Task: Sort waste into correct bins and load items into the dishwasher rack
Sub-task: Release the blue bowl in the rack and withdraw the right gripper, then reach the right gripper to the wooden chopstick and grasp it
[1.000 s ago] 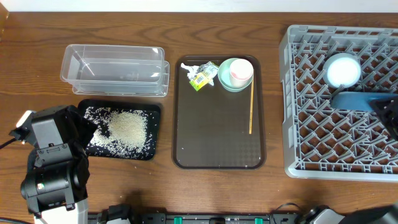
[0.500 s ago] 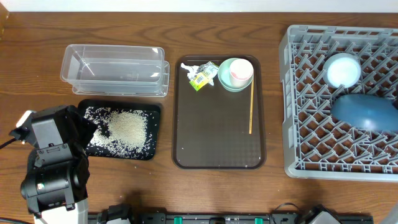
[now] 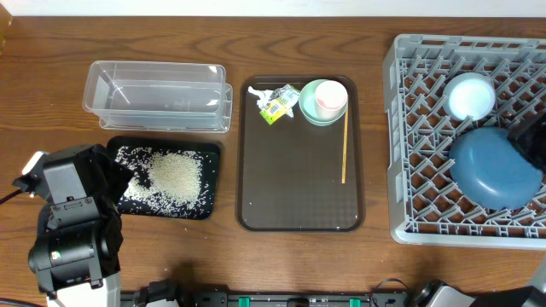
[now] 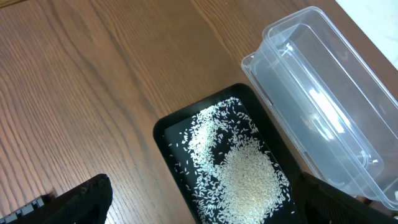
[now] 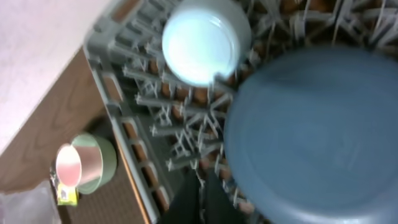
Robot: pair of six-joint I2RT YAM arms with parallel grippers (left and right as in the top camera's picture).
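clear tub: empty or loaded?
Empty. The clear tub shows a bare bottom in the overhead and left wrist views. The rice lies in the black tray beside it, the wrapper on the brown tray.

I see the large dark-blue round dish (image 3: 495, 166) lying in the grey dishwasher rack (image 3: 426, 170), toward its right side. The small light-blue bowl (image 3: 470, 95) sits among the rack's pegs at its far edge. Left of the rack lies the thin wooden stick (image 3: 345, 149), then the pale green bowl with a pink cup in it, then the crumpled wrapper (image 3: 277, 104). Farthest left of the rack, the rice (image 3: 171, 175) is spread in the black tray (image 3: 209, 152), and the clear tub (image 3: 153, 66) stands open side up.
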